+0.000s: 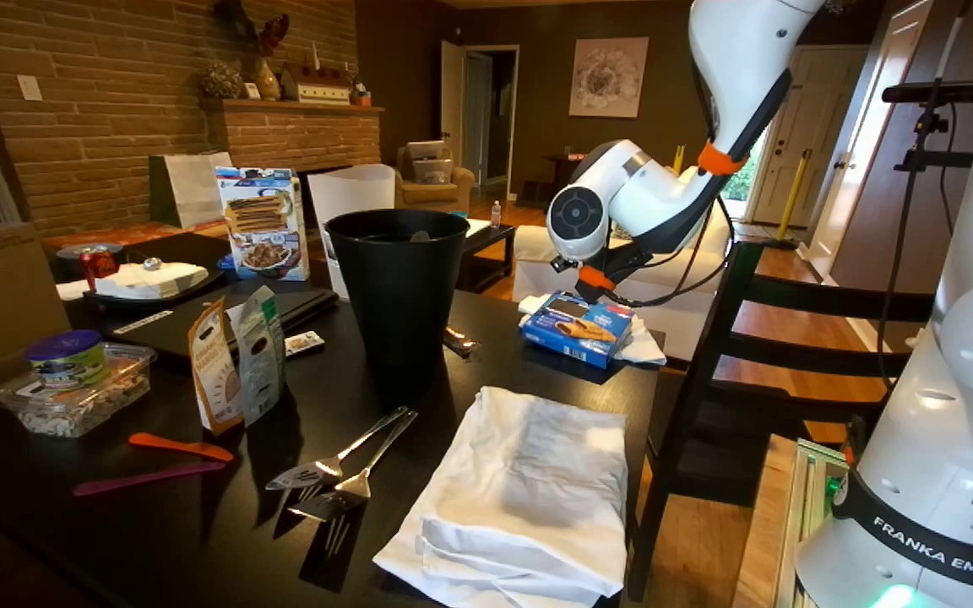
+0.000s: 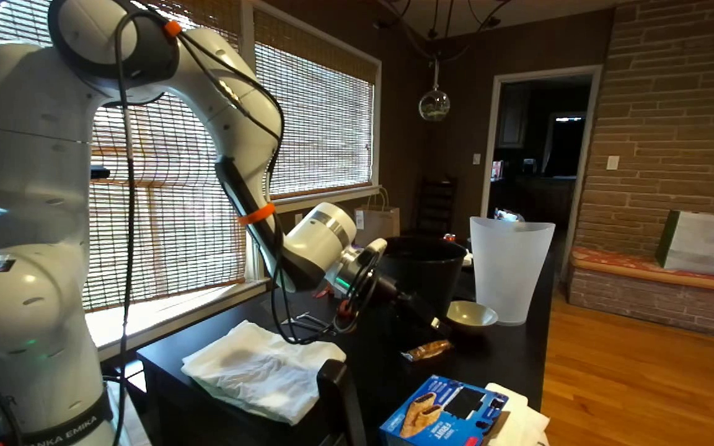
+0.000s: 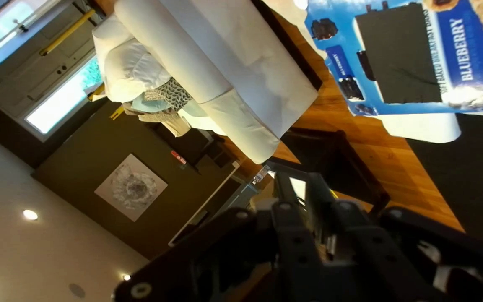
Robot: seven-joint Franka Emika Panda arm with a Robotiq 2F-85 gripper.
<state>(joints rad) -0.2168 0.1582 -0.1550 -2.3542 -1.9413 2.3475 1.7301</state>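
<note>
My gripper [image 3: 299, 178] stands narrowly open in the wrist view, a slim gap between its dark fingers [image 3: 282, 191] and only background showing through it. Seen from an exterior view, the gripper [image 2: 436, 324] hangs well above the table, close to a brown wrapped bar [image 2: 426, 350] and a shallow metallic bowl [image 2: 471, 314]. A blue blueberry breakfast-bar box [image 1: 575, 329] lies flat on white paper near the table's edge; the same box [image 3: 413, 63] fills the wrist view's upper right. Behind the gripper rises a tall black bin [image 2: 420, 272].
A frosted white bin [image 2: 509, 272] stands beside the bowl. Folded white cloth [image 1: 529, 490] covers the table corner near the robot base, with metal serving utensils [image 1: 343, 477] beside it. Two upright pouches [image 1: 216, 371] stand farther along. A dark chair [image 1: 723, 338] is against the table's side.
</note>
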